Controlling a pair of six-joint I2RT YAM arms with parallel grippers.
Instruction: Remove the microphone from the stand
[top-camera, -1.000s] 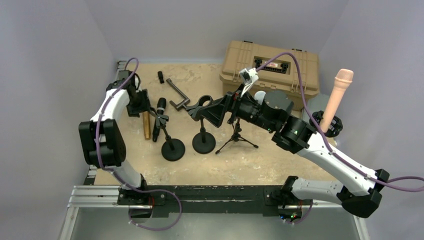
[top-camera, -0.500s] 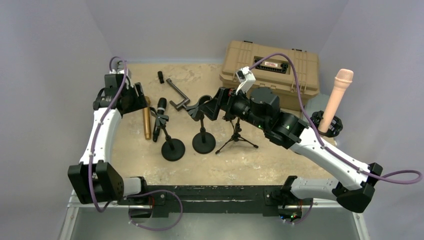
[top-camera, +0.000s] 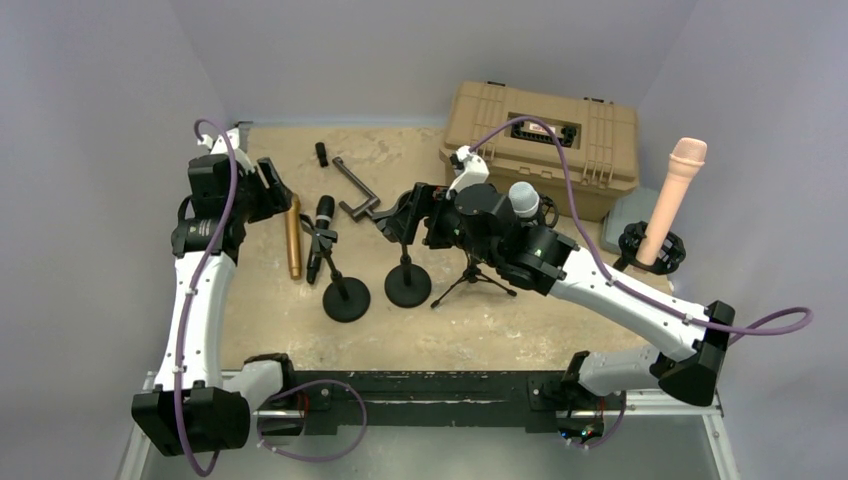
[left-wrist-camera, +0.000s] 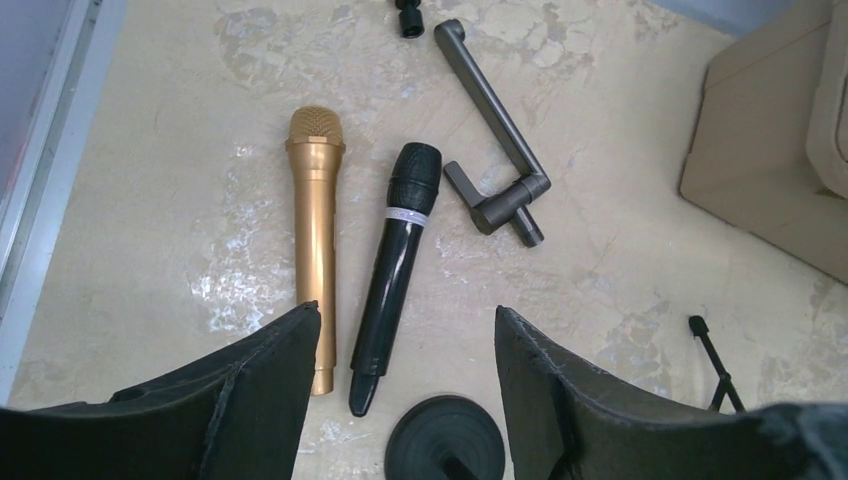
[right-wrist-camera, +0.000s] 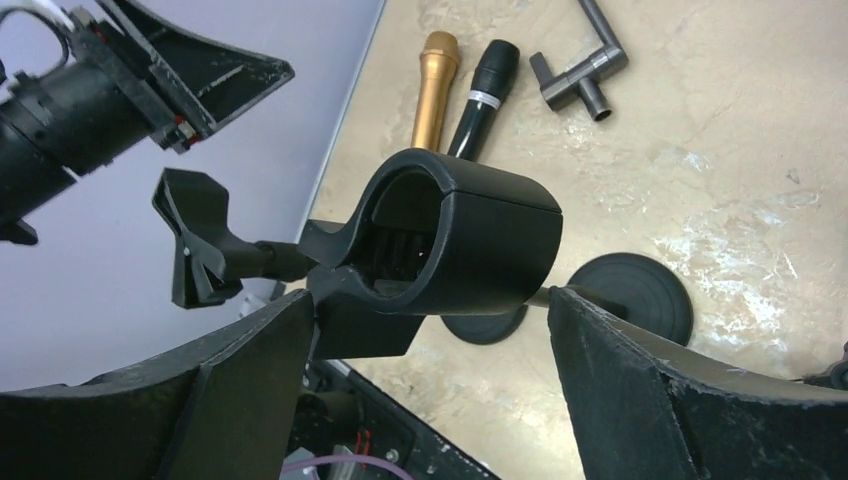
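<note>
Sandy mottled bench (top-camera: 500, 325) | grey walls (top-camera: 100, 90) | tan case (top-camera: 590, 140) upper right | left hand (left-wrist-camera: 405, 315) spread | right hand (right-wrist-camera: 428, 298) spread around clip (right-wrist-camera: 470, 240)

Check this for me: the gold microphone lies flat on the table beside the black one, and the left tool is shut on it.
Wrong on the tool: the left wrist view shows the left tool open, holding nothing. The gold microphone does lie flat beside the black microphone.
</note>
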